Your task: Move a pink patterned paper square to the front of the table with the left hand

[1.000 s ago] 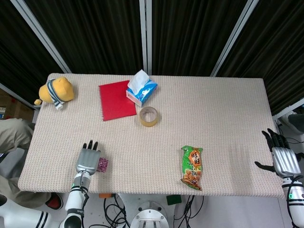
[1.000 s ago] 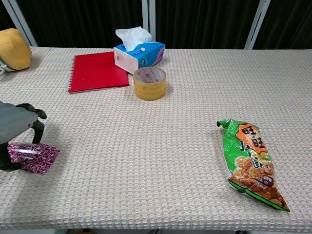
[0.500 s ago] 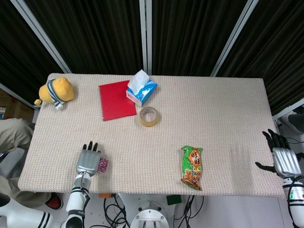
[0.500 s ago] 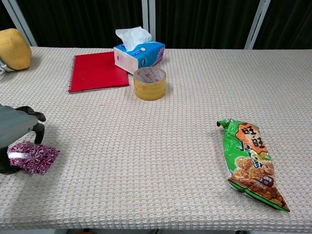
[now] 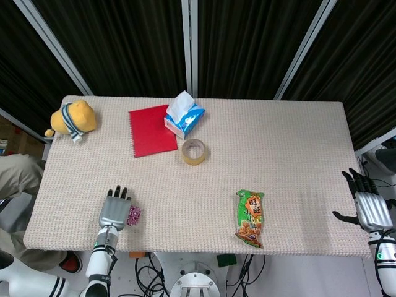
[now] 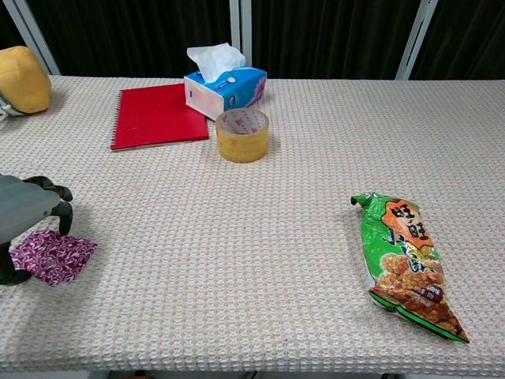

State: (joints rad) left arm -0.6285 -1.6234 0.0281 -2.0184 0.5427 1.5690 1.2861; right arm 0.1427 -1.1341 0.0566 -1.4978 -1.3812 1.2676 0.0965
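Observation:
The pink patterned paper square (image 6: 54, 254) (image 5: 133, 215) lies flat on the cloth near the table's front left edge. My left hand (image 6: 24, 215) (image 5: 113, 210) hovers over the square's left edge, its fingers (image 6: 61, 213) spread and curved, and nothing is pinched between them and the thumb. Most of the square shows to the right of the hand. My right hand (image 5: 371, 207) hangs off the table's right edge with fingers apart and empty. The chest view does not show it.
A red notebook (image 5: 151, 131), a blue tissue box (image 5: 184, 117) and a tape roll (image 5: 194, 151) sit at the back middle. A yellow plush toy (image 5: 73, 117) is at the back left. A green snack bag (image 5: 250, 218) lies front right. The table's front edge (image 5: 185, 250) is close to the left hand.
The paper square was tilted up in the left hand's pinch; now it lies flat on the table. The left hand has eased slightly toward the front edge. The right hand is still.

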